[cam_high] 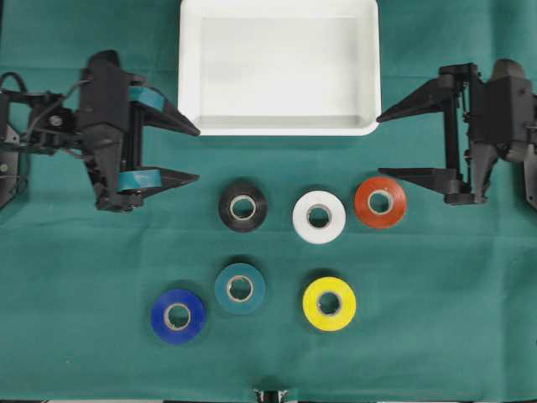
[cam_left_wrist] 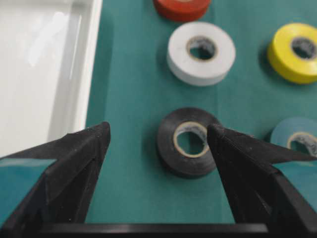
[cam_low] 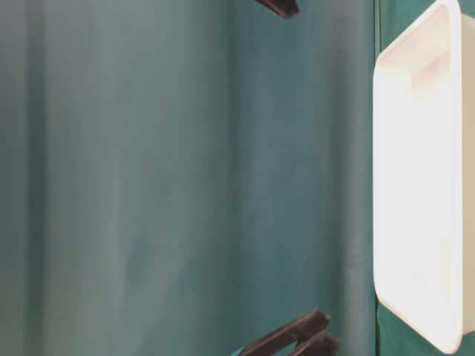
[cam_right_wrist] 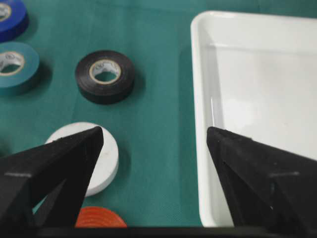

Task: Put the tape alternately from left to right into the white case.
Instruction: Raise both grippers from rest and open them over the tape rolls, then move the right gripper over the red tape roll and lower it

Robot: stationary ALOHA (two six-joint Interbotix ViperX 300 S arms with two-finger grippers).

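Two sets of jaws stand spread wide with nothing between them: the left gripper (cam_high: pixel 197 154) at nine o'clock on the overhead view, the right gripper (cam_high: pixel 379 145) at three o'clock, both pointing inward toward the middle of the desk (cam_high: pixel 84 336). From the left wrist camera the black roll (cam_left_wrist: pixel 189 142) lies just ahead of the left jaws and a little toward the right finger, flat on the green cloth, its pale core facing up; the white roll (cam_left_wrist: pixel 201 52) lies beyond it at twelve o'clock and the yellow roll (cam_left_wrist: pixel 293 51) at two o'clock. Seen from overhead, the red-orange roll (cam_high: pixel 380 201) sits nearest the right jaws, the teal roll (cam_high: pixel 240 288) and blue roll (cam_high: pixel 178 316) at about seven o'clock from centre. The white case (cam_high: pixel 191 75) lies at twelve o'clock, well apart from every roll and holding none, so no tape is placed yet. These rolls are probably light and stiff across the ring, with a smooth, slightly slick vinyl face; a squeeze should not crush them. The likeliest hold is across the outer diameter with the jaws coming straight down, or one finger in the core and one outside, gripping the ring wall.
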